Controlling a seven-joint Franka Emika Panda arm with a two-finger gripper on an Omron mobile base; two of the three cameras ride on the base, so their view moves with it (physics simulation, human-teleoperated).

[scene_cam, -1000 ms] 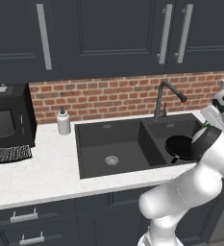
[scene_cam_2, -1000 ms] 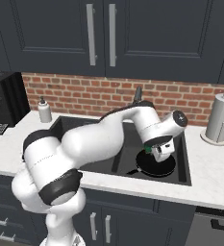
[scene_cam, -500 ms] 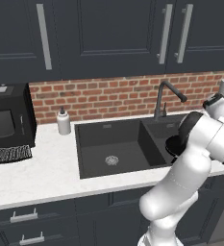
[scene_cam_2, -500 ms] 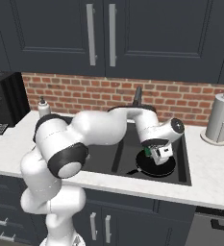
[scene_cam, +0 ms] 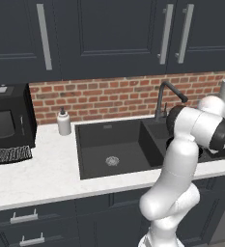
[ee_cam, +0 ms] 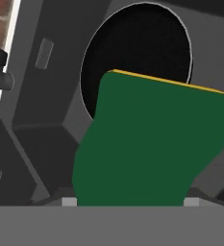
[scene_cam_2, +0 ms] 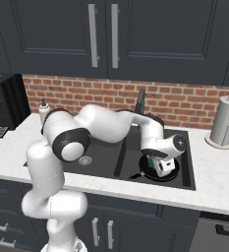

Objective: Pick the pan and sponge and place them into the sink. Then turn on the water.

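We see our claw low in the small right bowl of the sink, right above the pan. The claw is squeezing the sponge. In the hand view the sponge's green side faces us, with a thin yellow line along its top edge. The round black pan sits behind it on the sink floor. In the right base view a bit of green peeks out by the claw, and the pan's handle points toward the front edge of the sink. The tall dark faucet stands at the sink's back edge. A white soap bottle stands on the counter near the sink's back left corner.
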